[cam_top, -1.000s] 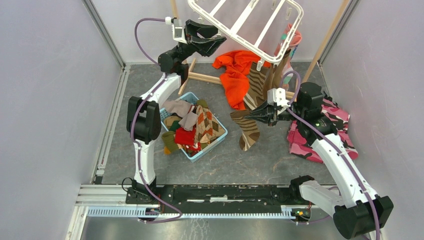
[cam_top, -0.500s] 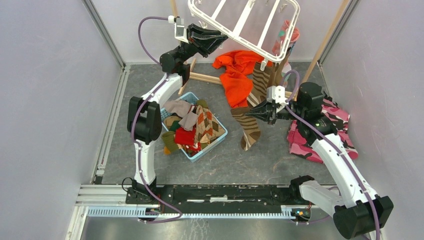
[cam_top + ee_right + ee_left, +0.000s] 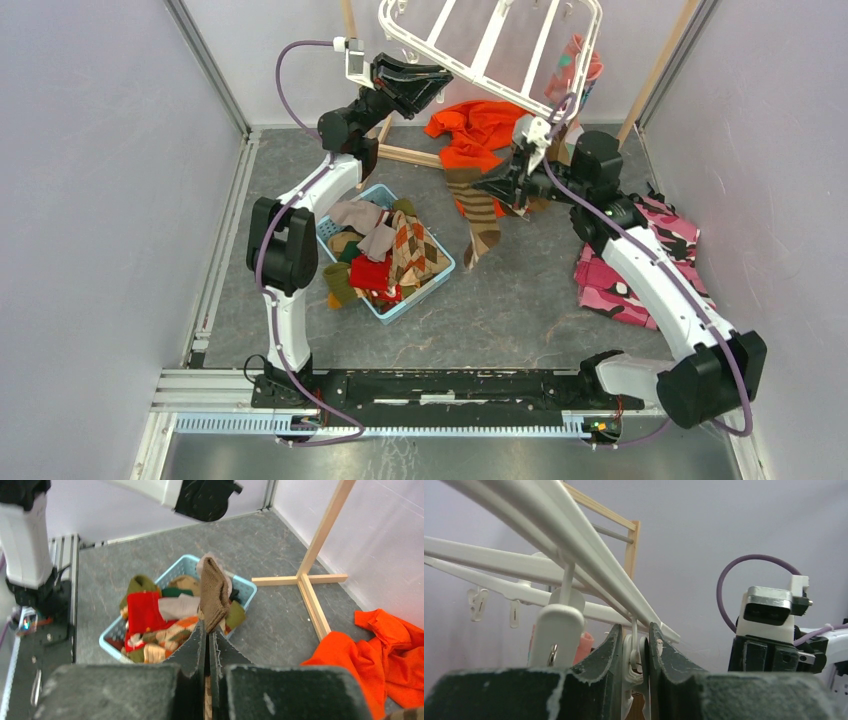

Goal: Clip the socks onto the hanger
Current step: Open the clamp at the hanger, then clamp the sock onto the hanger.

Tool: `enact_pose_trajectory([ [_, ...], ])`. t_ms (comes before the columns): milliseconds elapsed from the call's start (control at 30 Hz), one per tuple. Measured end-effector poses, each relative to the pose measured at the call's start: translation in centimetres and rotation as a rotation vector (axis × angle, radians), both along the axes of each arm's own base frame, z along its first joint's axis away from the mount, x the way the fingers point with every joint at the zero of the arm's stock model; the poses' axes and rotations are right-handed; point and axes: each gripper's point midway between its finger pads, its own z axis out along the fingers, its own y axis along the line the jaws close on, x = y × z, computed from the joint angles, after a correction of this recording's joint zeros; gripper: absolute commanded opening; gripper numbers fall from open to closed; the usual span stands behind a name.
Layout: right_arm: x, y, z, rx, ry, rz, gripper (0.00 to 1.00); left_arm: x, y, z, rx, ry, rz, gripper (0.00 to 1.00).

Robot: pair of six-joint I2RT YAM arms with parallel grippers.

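From above, the white hanger (image 3: 490,45) hangs tilted at the back. The left gripper (image 3: 425,80) reaches up to its near left edge. The right gripper (image 3: 492,186) is shut tight on 1 striped sock (image 3: 480,215), which dangles in the air below the hanger's middle. Behind the sock lies 1 orange garment (image 3: 480,125), by the foot of the wooden stand (image 3: 410,155). 1 blue basket (image 3: 440,270) sits on the floor near the left arm, full of other socks (image 3: 385,255). 1 pink camouflage cloth (image 3: 620,285) lies under the right arm.

From the left wrist, the left gripper (image 3: 636,630) has its 2 fingers squeezed on 1 clip (image 3: 634,655) under the hanger's bars. 1 bigger peg (image 3: 558,635) hangs just beside it and blocks part of the view. 2 small pegs (image 3: 478,602) dangle further left.

From the right wrist, the right gripper (image 3: 206,627) is pressed shut, and the sock's brown end (image 3: 214,597) pokes out past the tips, hiding part of the basket (image 3: 245,592).
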Motion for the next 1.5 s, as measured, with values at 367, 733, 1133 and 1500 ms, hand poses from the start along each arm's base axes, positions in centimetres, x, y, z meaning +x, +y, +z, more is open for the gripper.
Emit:
enact_pose_trajectory([
  [367, 4.0, 2.1, 3.7, 0.179, 0.141, -0.149, 0.00, 0.3, 0.3, 0.7, -0.066, 0.174, -0.083, 0.06],
  [733, 6.3, 3.0, 4.8, 0.271, 0.261, -0.184, 0.00, 0.2, 0.5, 1.0, -0.095, 0.256, -0.138, 0.06],
  [1133, 7.9, 3.5, 6.1, 0.328, 0.309, -0.212, 0.00, -0.1, 0.5, 1.1, -0.104, 0.275, -0.166, 0.06],
  [1500, 9.3, 2.8, 6.5, 0.378, 0.356, -0.306, 0.00, -0.2, 0.6, 1.2, -0.108, 0.282, -0.176, 0.06],
])
